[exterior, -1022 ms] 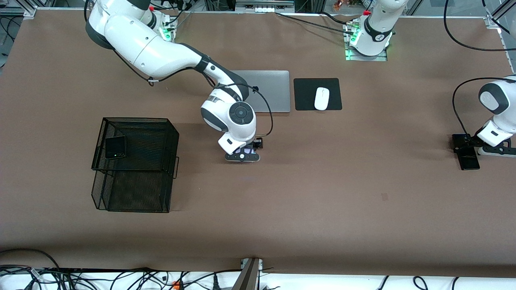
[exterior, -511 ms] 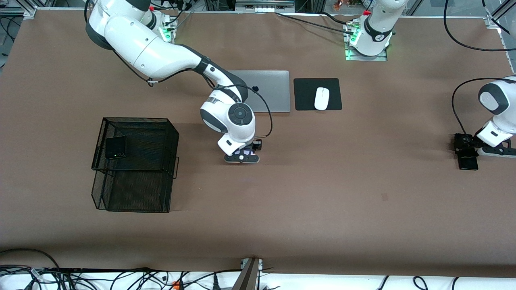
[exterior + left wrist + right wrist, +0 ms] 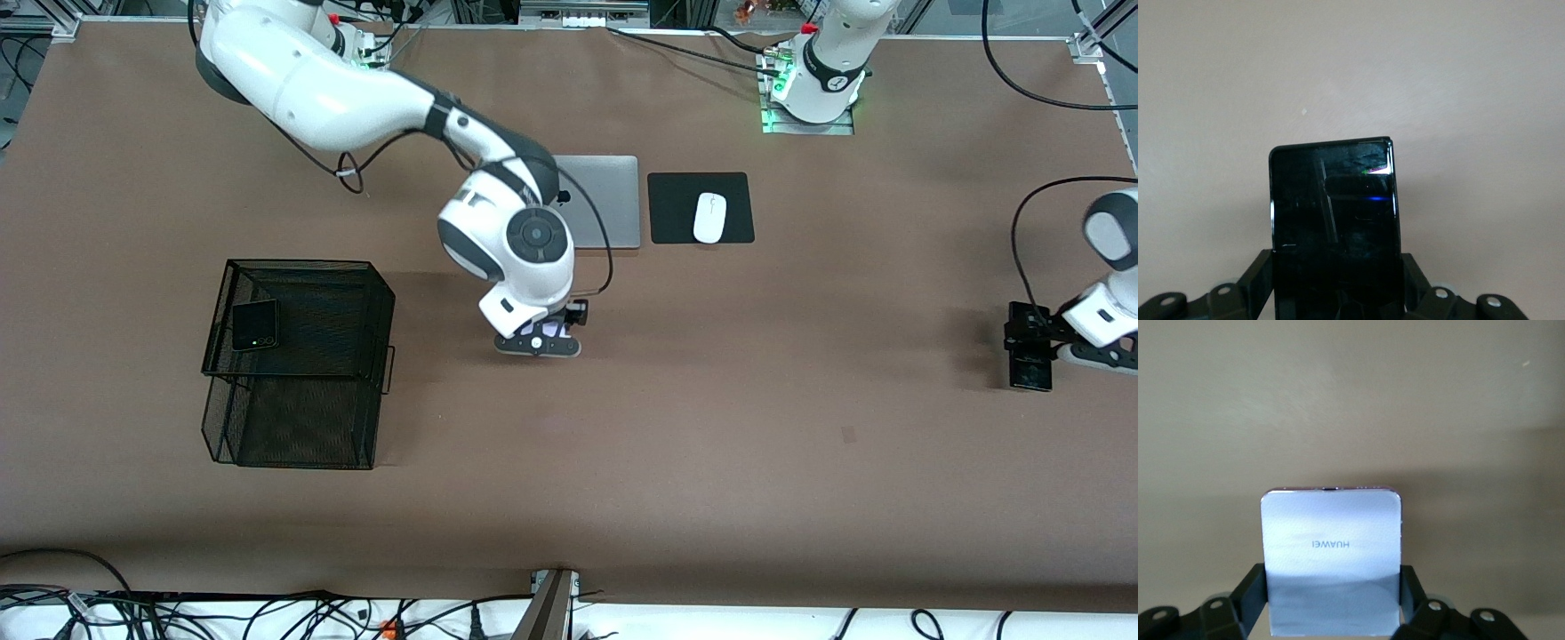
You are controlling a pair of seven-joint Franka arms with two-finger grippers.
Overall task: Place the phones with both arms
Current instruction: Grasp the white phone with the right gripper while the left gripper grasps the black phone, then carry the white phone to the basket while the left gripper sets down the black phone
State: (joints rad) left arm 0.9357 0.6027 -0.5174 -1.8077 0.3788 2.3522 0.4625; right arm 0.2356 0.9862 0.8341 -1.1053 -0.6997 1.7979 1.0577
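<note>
A brown tabletop (image 3: pixel 711 444) carries everything, with the two white arms based along its robot edge. The right arm (image 3: pixel 356 89) reaches out over the middle of the tabletop, and the left arm (image 3: pixel 1107 267) hangs over its own end of the tabletop. A black wire basket (image 3: pixel 302 364) stands toward the right arm's end, and a small squarish black phone (image 3: pixel 254 324) lies on its upper tier. A grey laptop (image 3: pixel 605 200) lies closed near the robots' edge, partly covered by the right arm, and beside it a black mouse pad (image 3: pixel 676 222) bears a white mouse (image 3: pixel 709 217). The right end effector (image 3: pixel 538 342) is over the bare middle of the tabletop, its fingers (image 3: pixel 1248 593) clamped on the two side edges of the pale lavender-white phone (image 3: pixel 1331 560), which is lifted clear of the surface. The left end effector (image 3: pixel 1031 342) is over the tabletop at the left arm's end, its fingers (image 3: pixel 1258 280) closed on the sides of the long slim black phone (image 3: pixel 1333 227), which juts out past them.
</note>
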